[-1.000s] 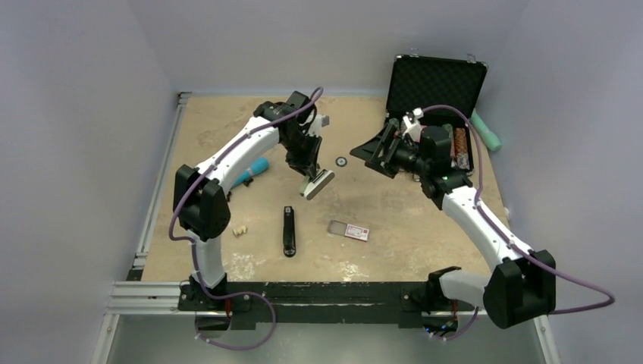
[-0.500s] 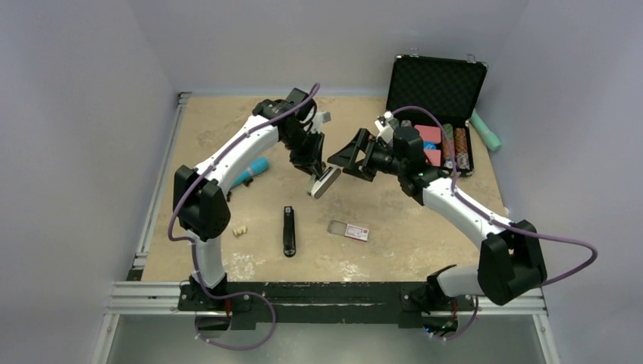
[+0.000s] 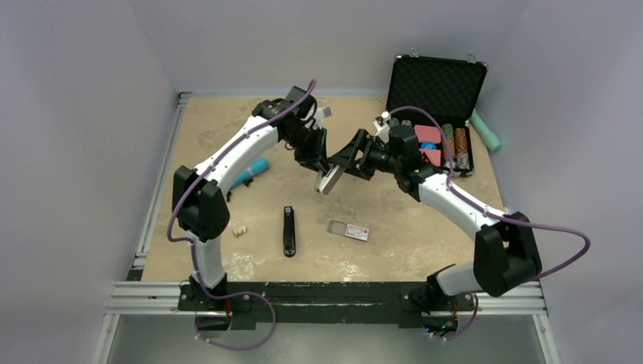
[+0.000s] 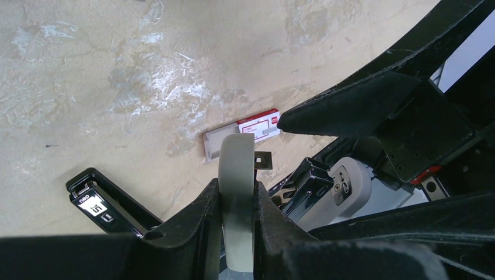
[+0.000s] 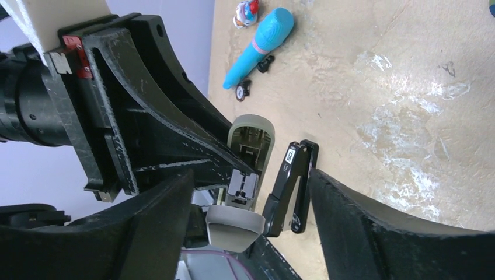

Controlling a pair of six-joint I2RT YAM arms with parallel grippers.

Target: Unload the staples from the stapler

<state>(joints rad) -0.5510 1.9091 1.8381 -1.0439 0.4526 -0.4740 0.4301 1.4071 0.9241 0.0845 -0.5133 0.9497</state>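
Two left fingers (image 3: pixel 317 161) are squeezing the grey stapler (image 3: pixel 328 180) while wide right fingers (image 3: pixel 345 158) at 3 o'clock are risking bumping it loose.

Tan table (image 3: pixel 212 114) carries a black bar (image 3: pixel 289 231), staple box (image 3: pixel 349 230), blue club-shaped object — and an open case (image 3: pixel 436 98).

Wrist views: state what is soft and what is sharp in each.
Left wrist: left fingers dark and soft around the stapler, tabletop fairly sharp. Right wrist: right fingers blurred at the edges, blue club-shaped object crisp.
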